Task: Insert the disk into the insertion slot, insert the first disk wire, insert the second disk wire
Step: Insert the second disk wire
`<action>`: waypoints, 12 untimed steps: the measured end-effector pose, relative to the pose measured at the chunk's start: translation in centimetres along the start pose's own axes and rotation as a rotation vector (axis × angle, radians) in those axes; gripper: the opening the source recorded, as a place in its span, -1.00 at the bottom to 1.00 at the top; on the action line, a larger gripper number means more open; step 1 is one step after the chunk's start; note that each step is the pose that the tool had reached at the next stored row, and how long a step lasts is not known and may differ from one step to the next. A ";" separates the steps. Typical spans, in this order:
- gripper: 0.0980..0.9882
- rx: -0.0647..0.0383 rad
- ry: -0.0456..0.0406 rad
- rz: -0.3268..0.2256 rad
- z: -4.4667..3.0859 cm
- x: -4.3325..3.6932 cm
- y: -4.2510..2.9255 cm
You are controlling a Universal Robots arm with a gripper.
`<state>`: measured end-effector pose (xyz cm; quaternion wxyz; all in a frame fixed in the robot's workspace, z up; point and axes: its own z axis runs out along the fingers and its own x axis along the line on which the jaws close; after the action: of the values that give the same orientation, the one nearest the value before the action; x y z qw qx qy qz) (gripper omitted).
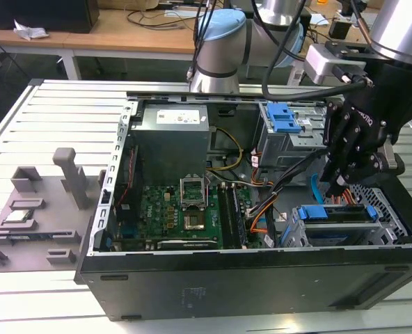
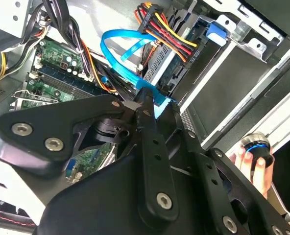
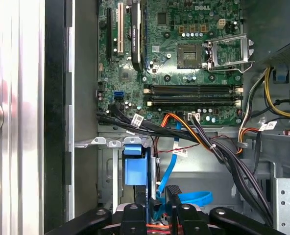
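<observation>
Second wrist view: second disk wire [image 2: 116,45] loops just beyond end effector [image 2: 152,105].

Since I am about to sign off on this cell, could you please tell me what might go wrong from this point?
1. The gripper is at the light-blue cable's plug beside the disk; if tilted, the plug might jam or bend at the socket.
2. The cable loops close to the orange-red-black wires, so it may snag on them.
3. A hand rests by the case edge, near the arm.
</observation>
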<state>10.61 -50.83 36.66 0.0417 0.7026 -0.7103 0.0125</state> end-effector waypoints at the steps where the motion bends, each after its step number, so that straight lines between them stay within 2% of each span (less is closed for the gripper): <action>1: -0.58 0.000 0.0000 0.000 0.00 0.00 0.00; 3: -0.86 0.000 -0.0001 -0.001 0.01 0.00 0.00; 12: -0.86 0.000 0.0000 -0.002 0.02 0.17 0.00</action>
<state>10.60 -51.00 36.65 0.0417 0.7034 -0.7095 0.0125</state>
